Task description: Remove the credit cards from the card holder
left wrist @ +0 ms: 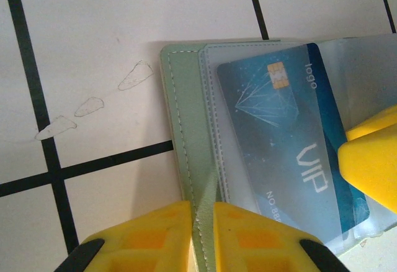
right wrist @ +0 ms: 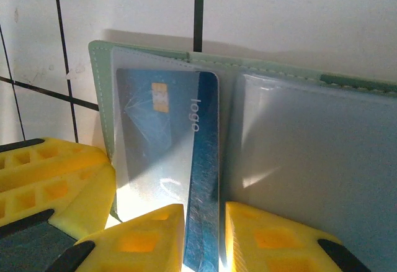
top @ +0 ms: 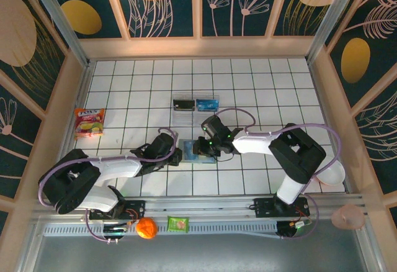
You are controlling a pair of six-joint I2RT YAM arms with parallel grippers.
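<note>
The card holder [left wrist: 185, 129] lies open near the middle of the tiled table's [top: 124, 79] front edge. The left gripper [left wrist: 203, 222] is closing on its green cover. The right gripper [right wrist: 205, 238] is partly open at the VIP credit card [right wrist: 208, 160], which is still in its clear pocket. Beyond them, a clear tray [top: 195, 116] holds a black card [top: 183, 104] and a blue card [top: 206, 104].

Card holder [right wrist: 298, 160] lies open on white tiled table [right wrist: 298, 17]; green rim, clear pockets. Blue card [right wrist: 161, 129], gold chip, "logo" print, sits in the left pocket. Its near right edge is between the yellow right gripper [right wrist: 205, 235] fingers. Left gripper [right wrist: 93, 188] touches the holder's near left edge.
</note>
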